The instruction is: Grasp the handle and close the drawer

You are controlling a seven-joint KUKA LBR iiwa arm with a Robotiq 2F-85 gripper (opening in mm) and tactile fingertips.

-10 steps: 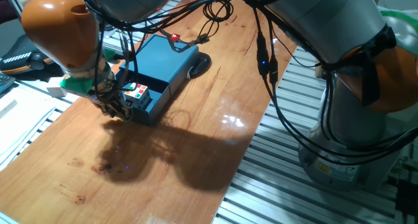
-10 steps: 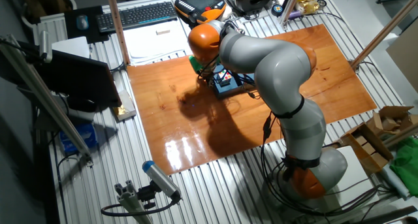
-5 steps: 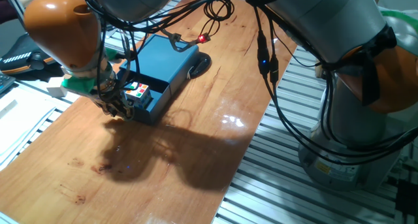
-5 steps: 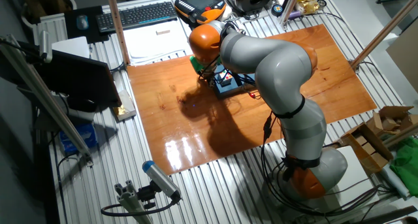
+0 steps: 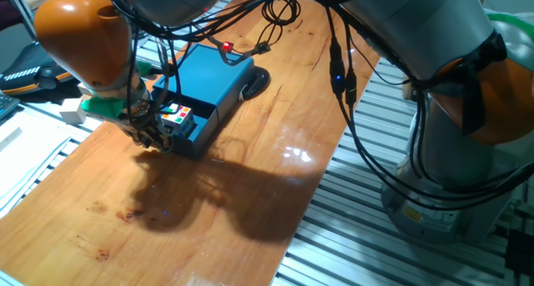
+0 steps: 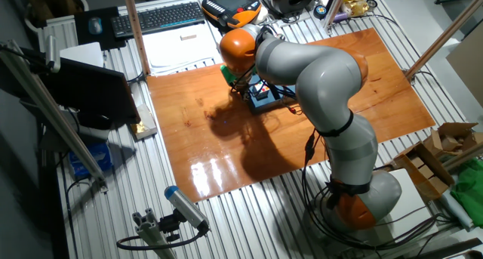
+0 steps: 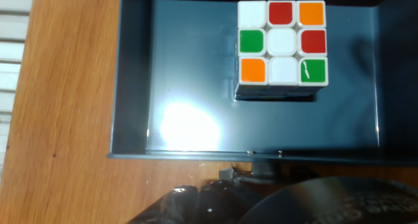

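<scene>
- drawer (image 7: 196,113) is pulled out of the blue box casing (image 5: 209,76); thin dark blue walls, flat glossy floor with a bright glare patch near the front wall
- puzzle cube (image 7: 282,46) sits on the drawer floor toward the back, nearer one side wall; white, red, orange and green stickers face up; bare floor between the cube and the front wall and on its other side
- front panel edge shows as a thin straight line in the hand view; the handle (image 7: 263,166) pokes out just outside it, small, grey, metallic, mostly hidden by the gripper body
- gripper (image 5: 150,136) sits right at the drawer front, at the handle; black fingers (image 7: 196,201) blurred at the bottom of the hand view, so cannot tell whether they are spread or pinching the handle
- tabletop (image 5: 250,211) is varnished wood, glossy, with visible grain; wide free area in front of the drawer, dark arm shadow lying across it
- box casing has a flat top and square corners; black cables (image 5: 275,19) trail off its far end, and a small red light (image 5: 224,46) sits above the top face
- tabletop edges drop to ribbed aluminium profile (image 5: 367,236) on either side of the box casing
- in the other fixed view the arm (image 6: 317,70) arches over the box casing, orange joint (image 6: 238,47) right above the drawer
</scene>
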